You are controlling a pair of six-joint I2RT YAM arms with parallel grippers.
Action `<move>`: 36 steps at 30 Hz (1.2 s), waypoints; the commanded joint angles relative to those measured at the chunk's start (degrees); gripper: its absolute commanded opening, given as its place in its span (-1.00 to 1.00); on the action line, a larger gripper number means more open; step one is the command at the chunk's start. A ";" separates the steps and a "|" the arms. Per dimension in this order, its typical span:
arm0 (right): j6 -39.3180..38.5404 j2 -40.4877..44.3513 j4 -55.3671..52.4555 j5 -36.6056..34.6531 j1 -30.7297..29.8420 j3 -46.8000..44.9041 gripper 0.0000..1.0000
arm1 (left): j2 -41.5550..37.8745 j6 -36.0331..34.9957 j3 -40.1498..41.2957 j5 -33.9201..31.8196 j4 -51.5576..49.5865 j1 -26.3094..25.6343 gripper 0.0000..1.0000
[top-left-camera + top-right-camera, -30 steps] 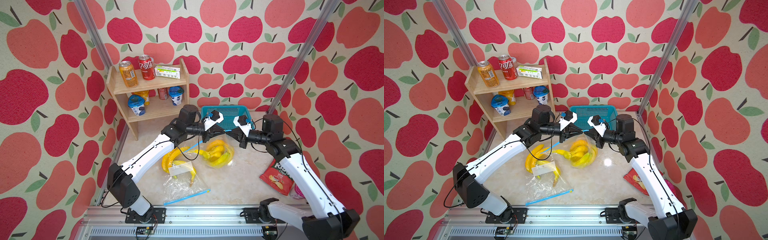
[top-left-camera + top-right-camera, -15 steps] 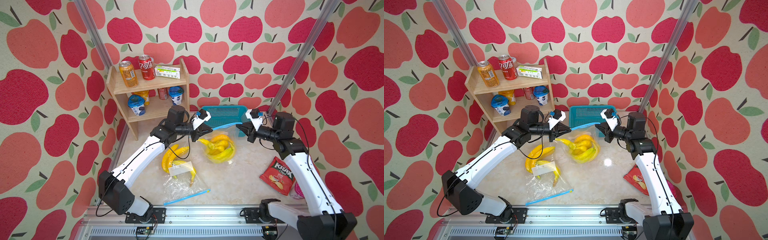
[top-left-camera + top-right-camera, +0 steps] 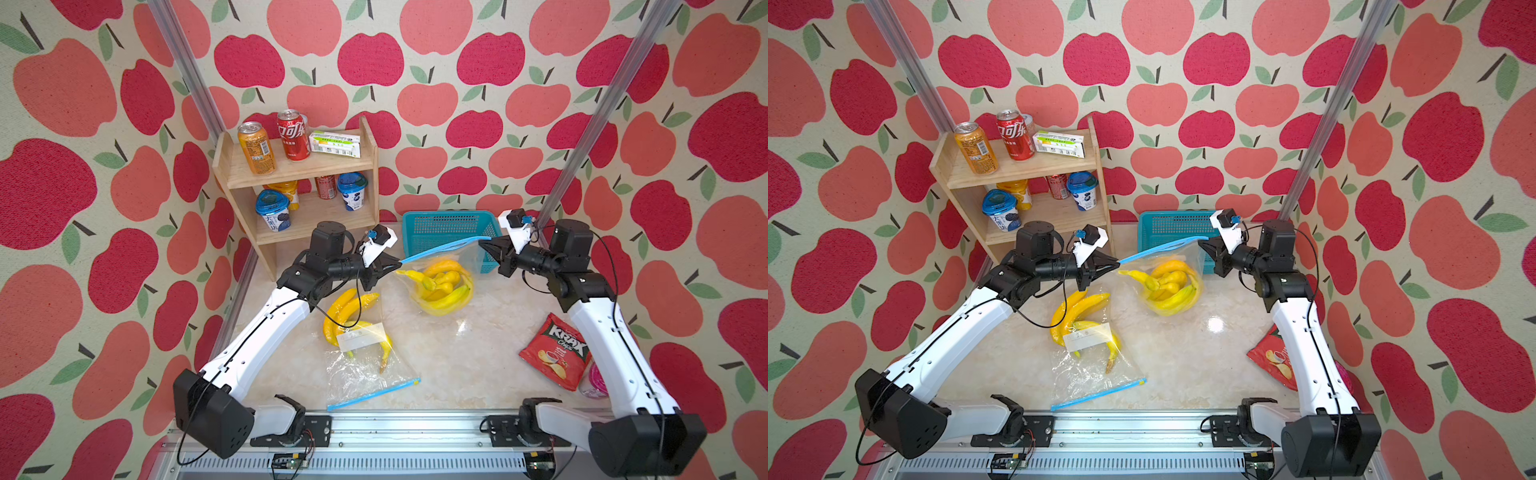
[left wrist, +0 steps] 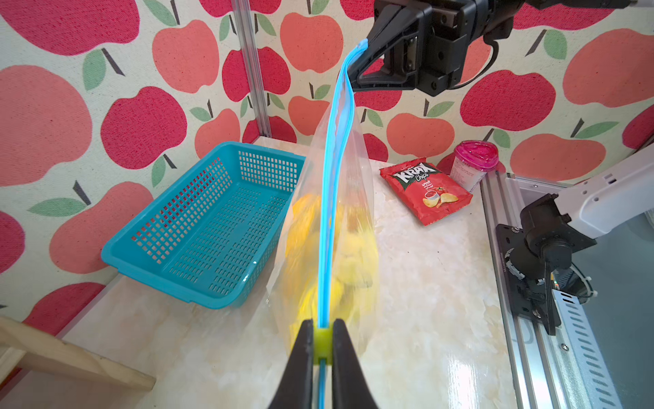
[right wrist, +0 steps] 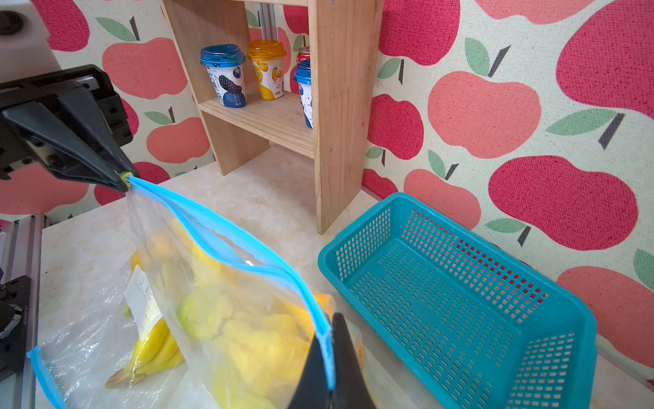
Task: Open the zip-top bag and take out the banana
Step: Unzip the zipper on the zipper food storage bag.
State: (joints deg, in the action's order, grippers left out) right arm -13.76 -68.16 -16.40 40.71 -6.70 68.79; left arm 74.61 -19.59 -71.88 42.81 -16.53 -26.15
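Item 1: zip-top bag (image 3: 465,261), clear, hung between my two claws above the surface (image 3: 457,365) near its rear edge, just beside the blue basket (image 3: 449,226).
- Contents: yellow bananas (image 3: 442,291).
- Left claw (image 3: 398,263): clamped on the green slider (image 4: 322,341).
- Right claw (image 3: 483,245): pinching the blue zip strip's (image 3: 440,249) opposite end.

Item 2: second bag (image 3: 361,374), flat near the front edge. Contents: another bunch (image 3: 347,311).

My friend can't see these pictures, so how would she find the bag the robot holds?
Find the blue basket at the back wall. In front of it the left claw and right claw pinch the blue zipper strip of a clear zip-top bag of bananas. The other banana bag lies flat on the table, wears a white label, and no claw holds it.
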 commanded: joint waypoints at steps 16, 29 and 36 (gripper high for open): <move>8.51 -7.47 12.75 -2.51 0.41 6.62 -1.00 | -8.31 0.02 4.20 -7.33 -0.42 4.66 -0.89; 10.22 -11.00 23.43 -1.38 -2.06 0.52 -1.00 | -9.45 2.12 7.81 -9.55 5.02 -0.02 -0.88; 6.30 -7.68 15.76 -3.25 -2.25 -6.82 -0.99 | -8.13 0.93 9.60 -14.70 4.56 -8.41 -0.86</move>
State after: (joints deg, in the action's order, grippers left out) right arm -5.74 -78.74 2.02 40.73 -9.34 64.47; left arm 66.52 -18.76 -62.85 30.68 -11.64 -32.71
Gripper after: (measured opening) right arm 0.041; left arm 0.112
